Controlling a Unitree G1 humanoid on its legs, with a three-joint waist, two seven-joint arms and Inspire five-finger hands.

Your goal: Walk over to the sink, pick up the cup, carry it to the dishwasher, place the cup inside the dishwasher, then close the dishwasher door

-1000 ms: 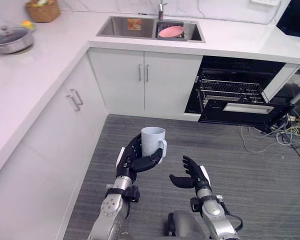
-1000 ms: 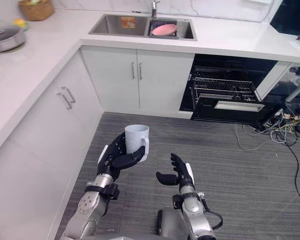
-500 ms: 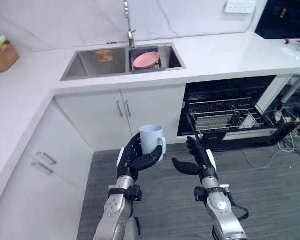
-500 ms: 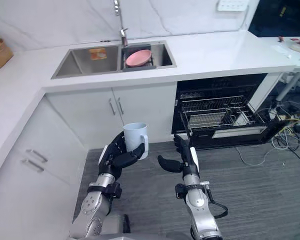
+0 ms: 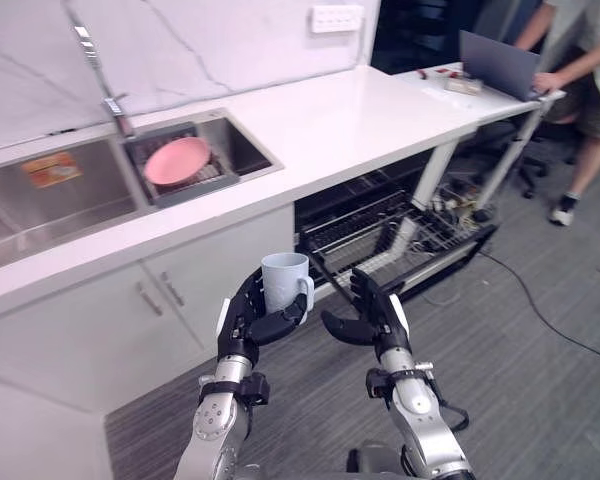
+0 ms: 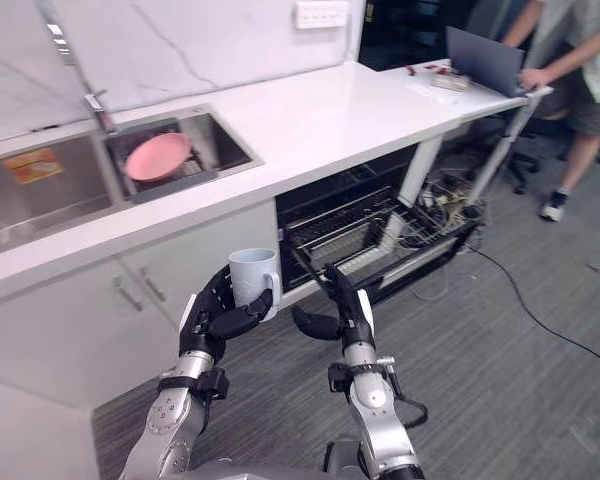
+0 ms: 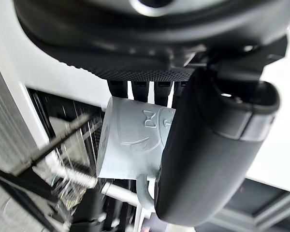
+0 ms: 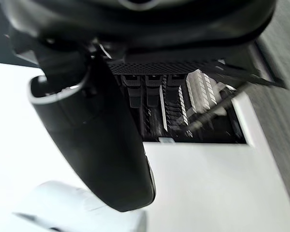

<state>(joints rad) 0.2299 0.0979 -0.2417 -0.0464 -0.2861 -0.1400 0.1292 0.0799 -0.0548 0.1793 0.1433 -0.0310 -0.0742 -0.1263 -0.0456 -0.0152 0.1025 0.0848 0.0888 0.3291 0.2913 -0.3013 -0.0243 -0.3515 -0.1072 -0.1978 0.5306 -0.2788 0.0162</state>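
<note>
**Cup held at the left hand, dishwasher open ahead.** The pale cup (image 5: 285, 280) stands upright in the left hand (image 5: 242, 322). The fingers (image 7: 140, 89) curl round its far side, and the thumb (image 7: 208, 154) presses across its near side. The cup's handle sticks out on the thumb side, toward the right hand (image 5: 376, 320).

The right hand is raised just beside the cup and apart from it. Its fingers lie loosely straight and close together, its thumb is spread toward the cup, and it holds nothing.

Beyond the fingertips of both hands the dishwasher (image 5: 345, 205) sits under the white counter (image 5: 350, 120). Its door (image 5: 458, 248) is dropped open and its wire rack (image 5: 365, 222) is drawn out over it. The right wrist view shows the same rack past that hand's fingers.

Behind the left hand's fingers are the white cabinet (image 5: 205, 285) fronts. Above them is the steel sink (image 5: 80, 200), with a pink plate (image 5: 176, 160) in the basin nearer the dishwasher and a tap (image 5: 110, 105) at its back edge.

Well past the right hand's fingertips, at the far end of the counter, a person (image 5: 585, 50) stands at an open laptop (image 5: 495, 62). Grey floor (image 5: 540, 380) lies below both hands.
</note>
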